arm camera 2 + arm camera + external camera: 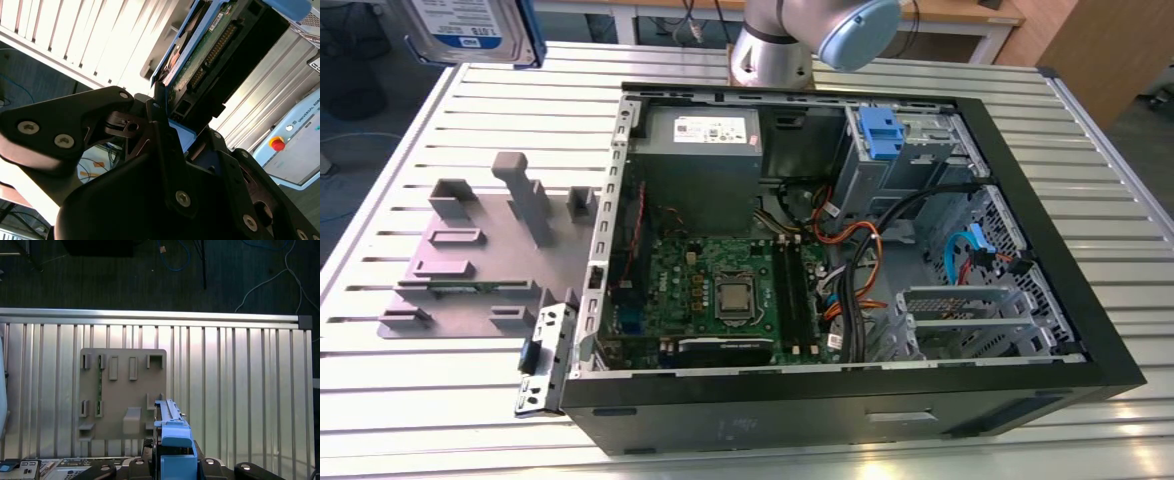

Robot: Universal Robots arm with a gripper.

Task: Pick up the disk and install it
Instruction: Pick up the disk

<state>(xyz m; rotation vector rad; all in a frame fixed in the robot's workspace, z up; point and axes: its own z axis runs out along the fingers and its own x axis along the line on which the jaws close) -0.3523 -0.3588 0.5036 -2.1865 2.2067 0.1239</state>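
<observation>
Up beyond the far corner of the black open computer case point(854, 415), on the exterior view's left, hung the flat rectangular silver disk point(460, 28). Its white-and-blue label faced that camera and a blue plastic bracket ran along one side. It was clear of the ribbed metal table point(400, 420) and well apart from the case.

The black tool point(167, 125) was clamped on it. In the second wrist view the jaws pinched the bracket end, and the green circuit-board face and a row of connector pins ran away from the grip.

Inside the case, at its far corner on the exterior view's right, stood the grey metal drive bay point(914, 160) with a blue plastic latch point(881, 128) on top, across an open gap from the grey power-supply box point(707, 130). I judged this bay to be where the disk belonged. If so, the disk lay across the full width of the case from it, past the power-supply box.

The first wrist view gave the disk's attitude. It was edge-on, its long axis pointing straight out from the tool, above the flat grey fixture plate point(120, 385) with upright blocks. That plate lay on the table beside the case. The exterior view set disk, case and bay together, and the second wrist view gave the grip itself and the disk's underside.
</observation>
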